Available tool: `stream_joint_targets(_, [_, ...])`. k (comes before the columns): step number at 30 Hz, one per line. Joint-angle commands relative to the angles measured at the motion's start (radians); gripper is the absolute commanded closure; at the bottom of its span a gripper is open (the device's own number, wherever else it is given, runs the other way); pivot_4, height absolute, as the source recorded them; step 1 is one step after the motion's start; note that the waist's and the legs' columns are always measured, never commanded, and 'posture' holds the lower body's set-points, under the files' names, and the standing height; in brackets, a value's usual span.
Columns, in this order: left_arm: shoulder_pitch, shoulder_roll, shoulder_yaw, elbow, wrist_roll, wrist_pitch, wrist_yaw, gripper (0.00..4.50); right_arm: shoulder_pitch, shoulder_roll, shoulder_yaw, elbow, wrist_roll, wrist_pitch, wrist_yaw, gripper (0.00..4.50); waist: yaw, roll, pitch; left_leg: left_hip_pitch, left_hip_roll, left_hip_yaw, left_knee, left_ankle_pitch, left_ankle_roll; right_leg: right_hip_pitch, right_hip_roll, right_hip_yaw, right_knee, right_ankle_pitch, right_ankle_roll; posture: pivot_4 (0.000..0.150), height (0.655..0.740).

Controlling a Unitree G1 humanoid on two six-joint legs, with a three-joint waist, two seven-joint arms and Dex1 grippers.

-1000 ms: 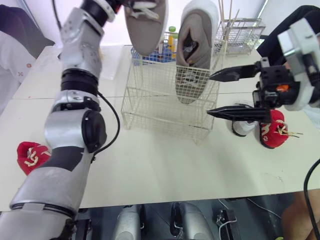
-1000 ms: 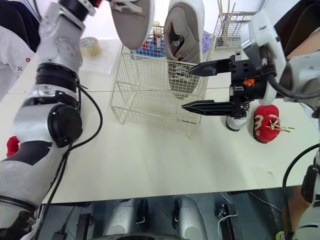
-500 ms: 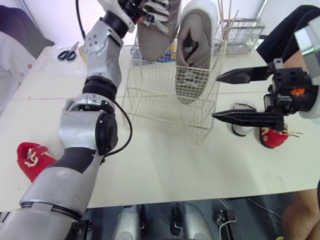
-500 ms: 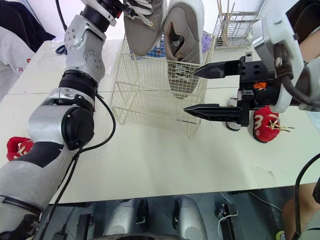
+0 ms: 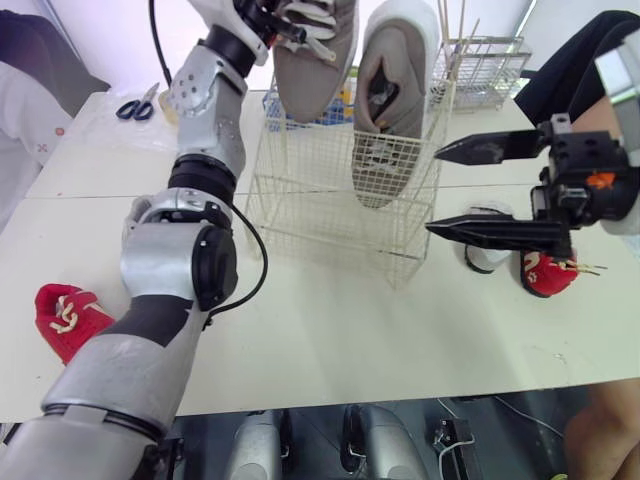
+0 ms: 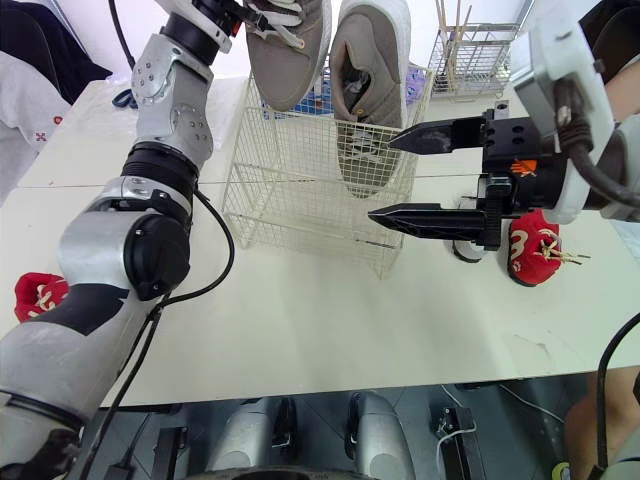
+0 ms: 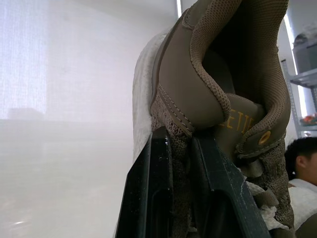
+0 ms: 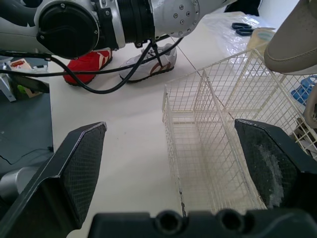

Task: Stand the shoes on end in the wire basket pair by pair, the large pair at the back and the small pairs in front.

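Left wrist view: noted left gripper (image 7: pixel 181 140) pinching taupe mesh sneaker (image 7: pixel 218 74) collar, cropped in eye views; right gripper (image 5: pixel 433 190) spread near white wire basket (image 5: pixel 305 195).

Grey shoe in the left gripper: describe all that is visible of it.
The grey shoe is a taupe mesh trainer with smooth collar trim, white laces and a pale sole. It hangs toe down over the back left of the wire basket, beside its mate, which stands in the basket. The left gripper pinches its collar between its fingers.
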Motion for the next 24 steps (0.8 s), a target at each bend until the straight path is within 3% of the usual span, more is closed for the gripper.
stream_joint_targets(1, [-0.032, 0.001, 0.005, -0.017, 0.003, -0.048, 0.015, 4.09, -0.019, -0.023, -0.023, -0.005, 0.023, -0.011, -0.014, 0.00, 0.000, 0.000, 0.000, 0.000, 0.000, 0.000, 0.000, 0.000, 0.000, 0.000, 0.000, 0.000, 0.000, 0.000, 0.000, 0.150, 0.7400])
stream_joint_targets(16, [-0.082, -0.003, 0.000, 0.016, 0.027, -0.086, 0.038, 4.09, -0.023, -0.015, -0.010, -0.005, 0.054, -0.022, -0.048, 0.00, 0.000, 0.000, 0.000, 0.000, 0.000, 0.000, 0.000, 0.000, 0.000, 0.000, 0.000, 0.000, 0.000, 0.000, 0.000, 0.150, 0.7400])
stream_joint_targets(24, [0.052, -0.025, -0.041, 0.031, 0.092, -0.134, 0.069, 4.09, -0.013, -0.004, -0.019, -0.010, 0.078, -0.023, -0.074, 0.00, 0.000, 0.000, 0.000, 0.000, 0.000, 0.000, 0.000, 0.000, 0.000, 0.000, 0.000, 0.000, 0.000, 0.000, 0.000, 0.150, 0.7400])
